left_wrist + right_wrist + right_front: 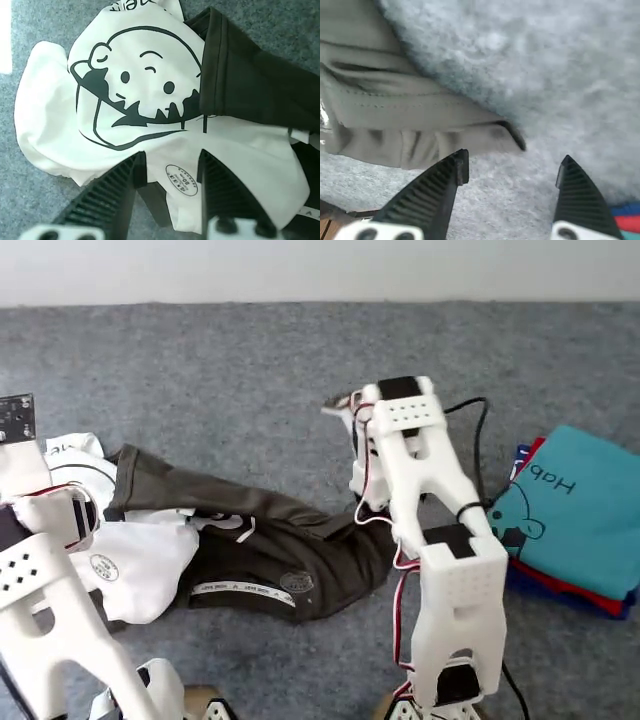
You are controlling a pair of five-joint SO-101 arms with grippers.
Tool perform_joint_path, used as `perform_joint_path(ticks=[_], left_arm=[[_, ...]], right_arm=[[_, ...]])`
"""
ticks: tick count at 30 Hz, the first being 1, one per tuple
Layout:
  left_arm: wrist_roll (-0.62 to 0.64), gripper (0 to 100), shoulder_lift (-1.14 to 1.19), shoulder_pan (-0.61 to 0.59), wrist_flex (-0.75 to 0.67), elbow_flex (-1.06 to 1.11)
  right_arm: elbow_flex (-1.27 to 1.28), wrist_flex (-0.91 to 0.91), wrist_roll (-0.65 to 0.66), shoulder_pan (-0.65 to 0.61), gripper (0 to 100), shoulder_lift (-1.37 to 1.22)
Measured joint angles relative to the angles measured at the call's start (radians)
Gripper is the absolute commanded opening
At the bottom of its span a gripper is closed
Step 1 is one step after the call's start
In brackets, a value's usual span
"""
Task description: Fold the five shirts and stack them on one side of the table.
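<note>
A white shirt [140, 550] with a cartoon face print [130, 100] lies crumpled at the table's left. A dark olive shirt [300, 550] is spread over part of it and reaches toward the middle. My left gripper [172, 172] hangs open just above the white shirt's lower edge, near a round label, at the left of the high view [82, 518]. My right gripper [514, 165] is open over bare grey cover, just beyond the dark shirt's hem [420, 120]. In the high view it points down at that shirt's right end [366, 498].
A stack of folded shirts [580, 510], teal on top of red and blue, sits at the right edge, and its corner shows past the right gripper [626, 220]. The grey fabric-covered table [250, 370] stretches bare to the back. A black cable [480, 440] loops behind the right arm.
</note>
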State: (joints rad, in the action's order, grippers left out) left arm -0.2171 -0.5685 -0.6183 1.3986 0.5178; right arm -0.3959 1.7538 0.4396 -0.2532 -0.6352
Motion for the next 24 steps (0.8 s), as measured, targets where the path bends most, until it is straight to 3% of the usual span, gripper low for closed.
perform_joint_path(ticks=[8,18,24], left_arm=[[0.0,17,0.002,0.0,0.0,0.0],[0.0,17,0.003,0.0,-0.017,0.0],[0.0,17,0.003,0.0,-0.018,0.0]], right_arm=[[0.0,0.0,-0.009,-0.049,28.1,-0.087],[-0.015,0.0,-0.012,-0.046,1.3,-0.146],[0.003,0.0,-0.012,-0.052,0.9,-0.147]])
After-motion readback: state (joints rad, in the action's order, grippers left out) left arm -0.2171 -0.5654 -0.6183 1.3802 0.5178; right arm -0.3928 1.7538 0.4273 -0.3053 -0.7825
